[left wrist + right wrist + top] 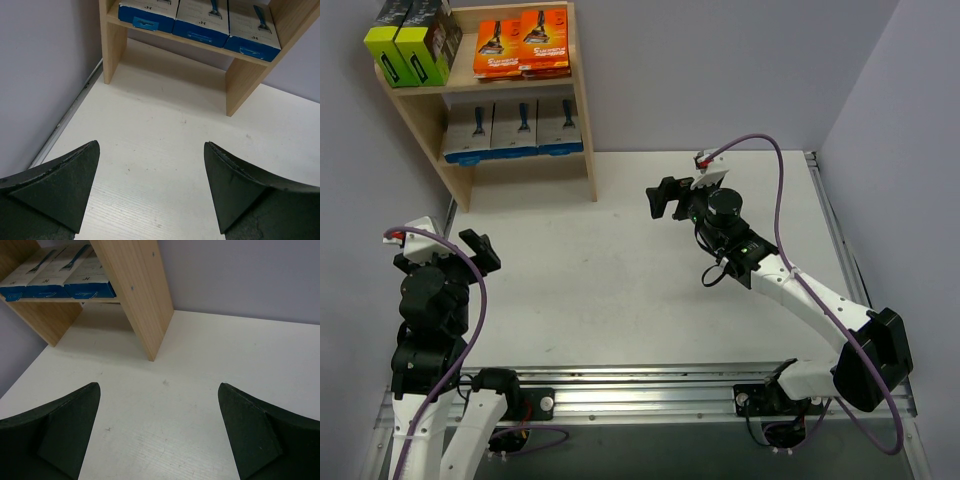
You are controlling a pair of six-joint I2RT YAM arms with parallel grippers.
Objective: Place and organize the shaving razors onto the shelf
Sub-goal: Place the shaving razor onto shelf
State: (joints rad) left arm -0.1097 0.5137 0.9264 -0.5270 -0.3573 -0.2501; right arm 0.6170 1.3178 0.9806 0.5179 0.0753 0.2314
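Plainly, the left gripper [151, 150] stood wide and held nothing, its two dark fingers apart over bare table [620, 280] near the left edge, aimed toward the foot of the shelf [583, 110]. The right gripper [157, 390] was likewise spread and empty, hanging over the middle of the table to the right of the shelf and well clear of it. No razor pack lay on the table in any view; every one in sight sat on the shelf in the far left corner. Its upper tier carried the black boxes with lime-green sides [410, 45] at the left, two side by side, and the flat orange packs [520, 45] at the right, two across with what looked like more beneath them. The lower tier held three flat grey-topped boxes [515, 130] in a row, blue edges facing out, filling most of its width. Sorted by kind like this, the job looked finished or nearly so. As for handling, all the packs seemed light. The boxes would likely be stiff enough to pinch across their narrow sides, while the orange packs looked glossy and apt to flex or slip, so a hold across the short width near the thicker middle would probably serve best.
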